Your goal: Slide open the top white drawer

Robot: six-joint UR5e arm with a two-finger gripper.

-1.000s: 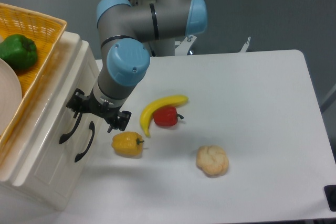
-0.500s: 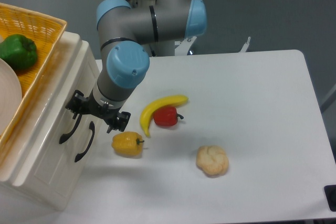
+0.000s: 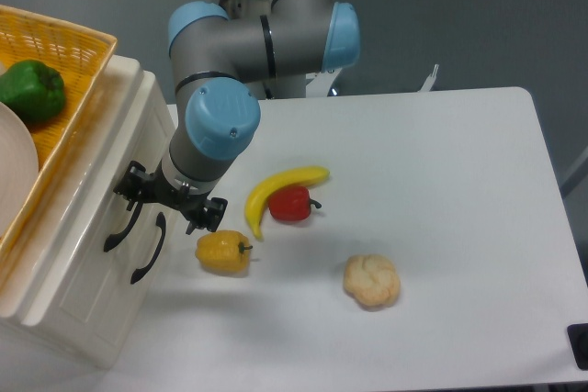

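Cream-white and glossy, the top white drawer sits in the cabinet at the table's left edge, its front flush with the lower drawer front and showing no gap. Since a second ago the arm has barely moved, and nothing on the table has shifted. That gripper is pressed against the upper curved black handle; its fingers are parted, not clenched on the handle. The matching lower handle is just beside it. On the cabinet's top rests a yellow wicker basket holding a green bell pepper and part of a white plate. Near the table's middle lie a banana touching a red pepper, a yellow pepper near the cabinet, and a bread roll towards the front edge.
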